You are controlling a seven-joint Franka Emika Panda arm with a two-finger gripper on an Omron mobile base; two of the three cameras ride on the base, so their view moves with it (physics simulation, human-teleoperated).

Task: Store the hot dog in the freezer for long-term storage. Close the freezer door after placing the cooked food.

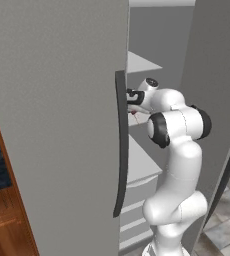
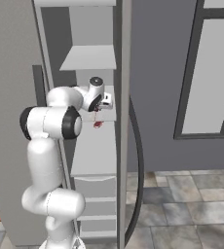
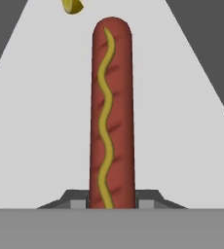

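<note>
Counted from the pictures: one hot dog (image 3: 111, 112), one gripper (image 3: 111, 200), one freezer (image 2: 92, 146), and two grey doors with a dark handle each. The gripper's jaws are seen closed tight on the lower end of the hot dog in the hand view, one dark fingertip (image 3: 75, 199) pressed against each side of it, so that the sausage is held lengthwise and sticks straight out ahead of the fingers. A wavy yellow line of mustard is carried along its reddish-brown length.

Beyond and beneath the gripper a white shelf (image 3: 41, 121) of the freezer is seen, and near the far tip of the hot dog, slightly to one side, a single small yellow piece (image 3: 72, 6) lies on that shelf; what it is cannot be told.

From the base views the gripper is found inside the open freezer compartment, above a white shelf, with the hot dog (image 2: 98, 124) showing as a small red spot hanging just below the hand. More white shelves are stacked above and below the gripper, and drawers lower down. The freezer door (image 2: 125, 121) stands open just beside the hand in the right base view, its long dark handle (image 2: 138, 170) curving down the edge. The other grey door (image 1: 57, 125) is on the opposite side of the gripper.
</note>
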